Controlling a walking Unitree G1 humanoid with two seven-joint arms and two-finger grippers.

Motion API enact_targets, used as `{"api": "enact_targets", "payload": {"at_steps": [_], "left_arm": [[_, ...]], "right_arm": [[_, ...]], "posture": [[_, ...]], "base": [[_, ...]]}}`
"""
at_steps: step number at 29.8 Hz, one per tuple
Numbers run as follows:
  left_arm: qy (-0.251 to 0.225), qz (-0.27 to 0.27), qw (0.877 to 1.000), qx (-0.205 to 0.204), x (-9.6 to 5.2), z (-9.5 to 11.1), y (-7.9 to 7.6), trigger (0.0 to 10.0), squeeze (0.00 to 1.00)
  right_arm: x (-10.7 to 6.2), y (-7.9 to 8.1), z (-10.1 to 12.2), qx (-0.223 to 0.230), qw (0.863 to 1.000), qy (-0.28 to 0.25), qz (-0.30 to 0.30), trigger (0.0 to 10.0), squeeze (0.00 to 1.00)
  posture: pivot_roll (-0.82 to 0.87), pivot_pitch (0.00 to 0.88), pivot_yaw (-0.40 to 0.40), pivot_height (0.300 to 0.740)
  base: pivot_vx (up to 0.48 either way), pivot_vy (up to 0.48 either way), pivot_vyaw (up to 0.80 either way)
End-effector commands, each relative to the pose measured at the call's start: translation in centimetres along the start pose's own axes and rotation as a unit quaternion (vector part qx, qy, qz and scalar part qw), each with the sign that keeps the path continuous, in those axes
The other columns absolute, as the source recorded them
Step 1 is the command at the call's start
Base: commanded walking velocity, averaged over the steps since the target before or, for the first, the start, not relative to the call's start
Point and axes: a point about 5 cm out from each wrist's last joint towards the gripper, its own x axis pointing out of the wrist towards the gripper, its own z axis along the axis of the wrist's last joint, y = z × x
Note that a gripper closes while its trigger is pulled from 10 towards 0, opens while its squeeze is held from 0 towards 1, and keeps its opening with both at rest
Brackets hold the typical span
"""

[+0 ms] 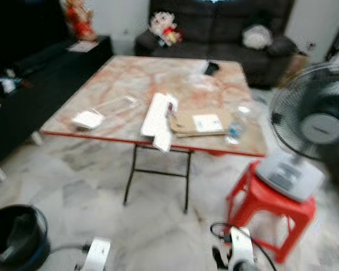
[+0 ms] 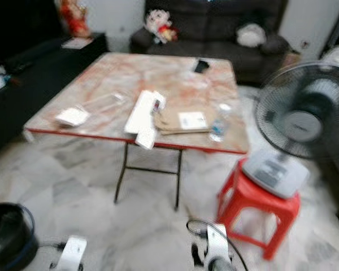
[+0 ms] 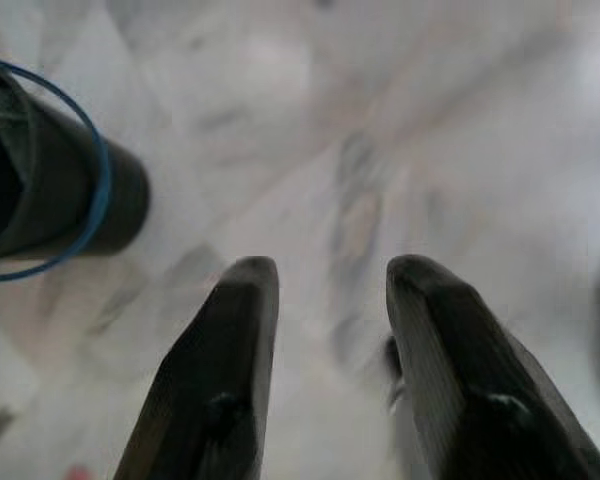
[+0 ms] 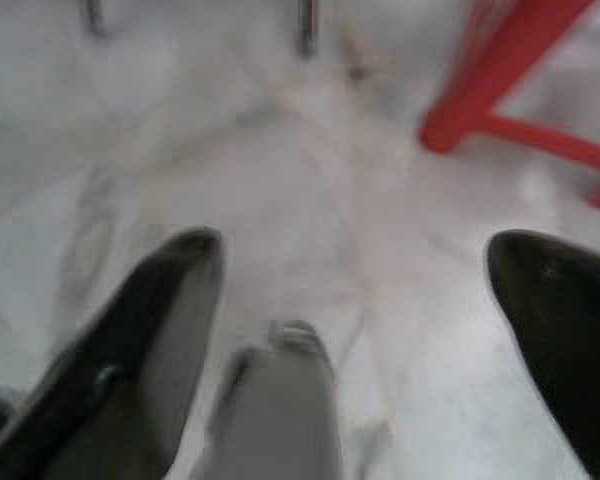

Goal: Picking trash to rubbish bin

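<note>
Marbled surface (image 1: 130, 73) carries a white box (image 1: 157, 116) at its 6 o'clock edge. Both arms hang low over the floor (image 1: 158, 226): left gripper (image 3: 325, 290) with jaws slightly parted, right gripper (image 4: 355, 290) with jaws wide, both empty, a black bin (image 1: 11, 237) at 7 o'clock.

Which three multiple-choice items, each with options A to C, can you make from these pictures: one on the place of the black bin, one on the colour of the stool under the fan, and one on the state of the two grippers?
1. Where does the black bin stand?
A. On the floor at the robot's left
B. On the table
C. On the sofa

2. What colour is the stool that carries the fan?
A. Blue
B. Red
C. Green

3. How are the left gripper and the right gripper?
A. Both shut on trash
B. One holds a bottle
C. Both open and empty

Answers:
1. A, the bin sits on the marble floor low at the left in the eye views.
2. B, the stool's legs and seat are plainly red.
3. C, each wrist view shows floor between its spread fingers.
</note>
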Motion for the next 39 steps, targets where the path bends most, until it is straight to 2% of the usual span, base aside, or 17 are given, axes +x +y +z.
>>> {"api": "enact_targets", "payload": {"at_steps": [1,7,23,34,39], "left_arm": [[0.020,-0.003,1.000,-0.003,-0.2,-1.0,-0.2,10.0,0.00],[0.022,-0.004,1.000,-0.006,-0.2,-1.1,-0.3,10.0,0.00],[0.013,-0.005,1.000,-0.021,-0.2,-0.8,-0.4,10.0,0.00],[0.018,-0.010,0.999,-0.029,-0.2,-1.0,-0.4,10.0,0.00],[0.019,-0.011,0.999,-0.028,-0.3,-1.1,-0.4,10.0,0.00]], "right_arm": [[0.3,0.2,1.9,-0.007,1.000,-0.026,0.003,10.0,0.00],[0.3,0.3,1.8,-0.007,1.000,-0.027,0.005,10.0,0.00],[0.4,0.6,2.8,0.000,0.999,-0.044,0.012,10.0,0.00],[0.3,0.2,1.9,-0.002,1.000,-0.028,0.008,10.0,0.00],[0.3,0.3,1.8,-0.004,1.000,-0.027,0.010,10.0,0.00]], "posture": [[0.01,0.000,-0.035,0.740],[0.01,0.000,-0.035,0.740],[0.02,0.000,-0.037,0.740],[0.01,0.000,-0.032,0.740],[0.01,0.000,-0.029,0.740]], "base": [[0.000,0.000,-0.74],[0.000,0.000,-0.74],[0.000,0.000,0.00],[0.000,0.057,0.00],[0.000,0.313,-0.78]]}}
